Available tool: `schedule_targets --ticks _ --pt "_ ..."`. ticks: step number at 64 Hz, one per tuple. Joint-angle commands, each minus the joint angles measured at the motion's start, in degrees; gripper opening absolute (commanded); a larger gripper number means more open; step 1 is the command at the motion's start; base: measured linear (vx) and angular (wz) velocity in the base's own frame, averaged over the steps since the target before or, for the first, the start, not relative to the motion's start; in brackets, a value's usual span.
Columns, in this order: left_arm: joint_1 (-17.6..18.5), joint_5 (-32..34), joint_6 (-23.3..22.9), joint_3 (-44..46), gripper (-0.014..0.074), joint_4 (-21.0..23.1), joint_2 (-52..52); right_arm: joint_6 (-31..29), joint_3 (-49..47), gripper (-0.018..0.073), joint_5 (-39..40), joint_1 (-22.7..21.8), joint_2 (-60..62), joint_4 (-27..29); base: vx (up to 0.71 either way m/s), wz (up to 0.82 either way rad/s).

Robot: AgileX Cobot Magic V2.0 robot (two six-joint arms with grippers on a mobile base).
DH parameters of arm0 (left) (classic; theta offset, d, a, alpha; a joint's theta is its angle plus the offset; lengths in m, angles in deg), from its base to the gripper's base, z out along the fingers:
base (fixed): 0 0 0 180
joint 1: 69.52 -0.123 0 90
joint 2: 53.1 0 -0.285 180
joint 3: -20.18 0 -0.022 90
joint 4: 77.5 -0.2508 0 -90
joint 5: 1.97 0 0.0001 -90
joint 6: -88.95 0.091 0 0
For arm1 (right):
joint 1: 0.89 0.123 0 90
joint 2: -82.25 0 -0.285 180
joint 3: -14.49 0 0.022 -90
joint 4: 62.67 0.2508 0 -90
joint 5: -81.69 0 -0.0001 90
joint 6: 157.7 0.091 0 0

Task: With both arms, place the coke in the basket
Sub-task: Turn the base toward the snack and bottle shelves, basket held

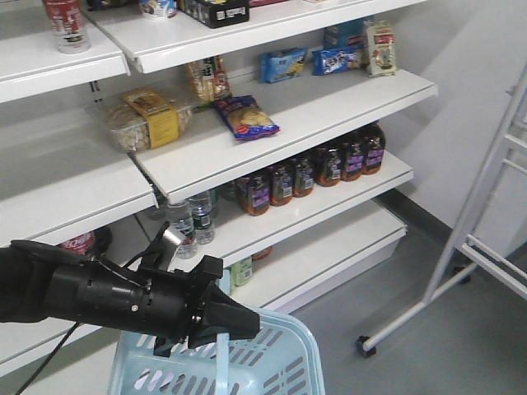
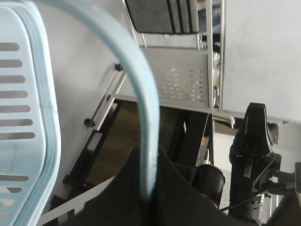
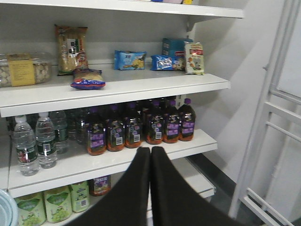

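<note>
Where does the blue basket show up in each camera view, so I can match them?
Front view: basket at bottom centre, handle gripped by the left claw.
Left wrist view: slotted wall along the left edge, handle arching through the middle.
Right wrist view: only a pale blue sliver in the bottom left corner, probably its rim.
Shared landmark: purple-labelled bottles, in front and right wrist views only.

The white shelves [image 1: 329, 107] carry a row of dark bottles [image 3: 136, 132] with purple labels beside clear water bottles [image 3: 35, 141]. The shelf above holds a blue crisp bag [image 3: 87, 78], a clear tub [image 3: 21, 69] with a yellow label, and blue snack packets [image 3: 130, 60]. Green-labelled bottles [image 3: 51, 205] sit below. A white wheeled frame [image 1: 486, 239] stands nearby.
</note>
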Motion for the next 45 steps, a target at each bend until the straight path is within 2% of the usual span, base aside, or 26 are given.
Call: schedule_targets --ticks 1,45 --pt "0.4 -4.0 0.3 1.4 -0.0006 3.2 -2.6 -0.1 0.5 -0.001 4.4 -0.1 0.7 -0.2 0.11 0.43" --pt "0.4 -4.0 0.3 1.4 -0.0006 3.2 -2.6 -0.1 0.5 -0.001 4.4 -0.1 0.7 -0.2 0.11 0.5"
